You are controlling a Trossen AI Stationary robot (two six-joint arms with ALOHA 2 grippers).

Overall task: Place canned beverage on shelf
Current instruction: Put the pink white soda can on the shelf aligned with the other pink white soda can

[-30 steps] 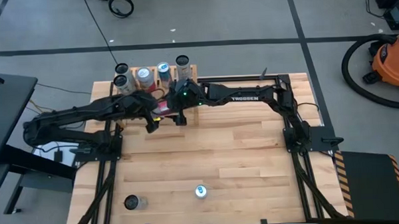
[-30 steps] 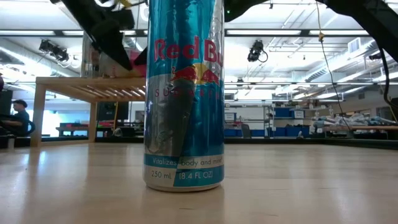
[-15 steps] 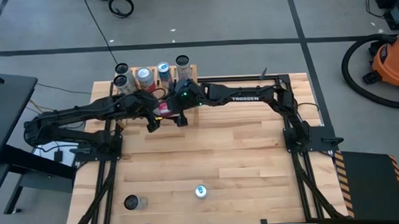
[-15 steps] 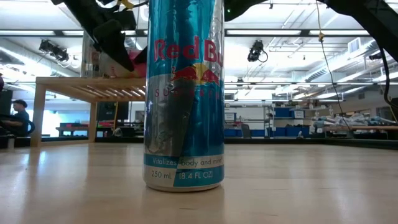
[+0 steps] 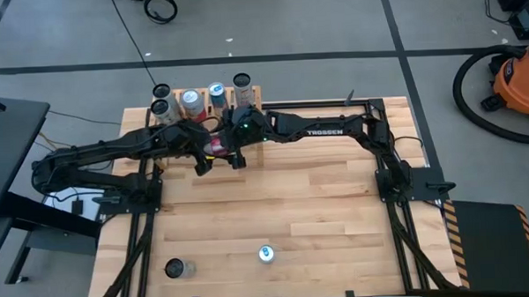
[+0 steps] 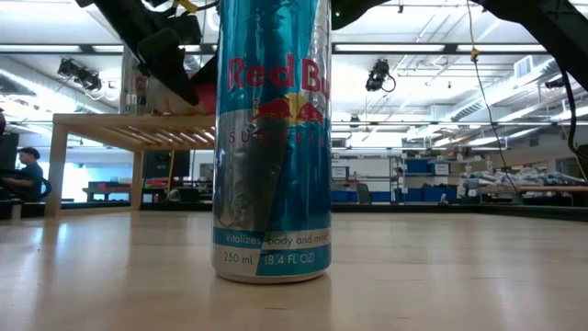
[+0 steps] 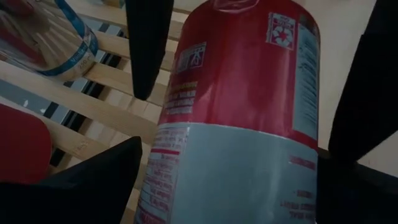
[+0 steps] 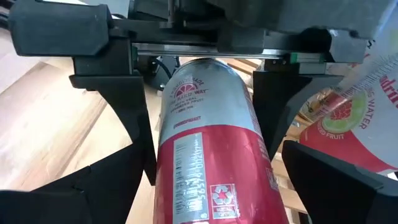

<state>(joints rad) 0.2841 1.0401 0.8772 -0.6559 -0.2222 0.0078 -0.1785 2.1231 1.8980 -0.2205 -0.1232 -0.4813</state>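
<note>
Right wrist view: red can lay between both spread hands over shelf; best lowered level, upright.

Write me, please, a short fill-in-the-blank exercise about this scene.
The tall blue aluminium can on the table stands ____. The left gripper and right gripper meet at a ____ and silver can. The pale wooden shelf by it has a top of thin ____.
Missing words: upright; red; slats.
</note>
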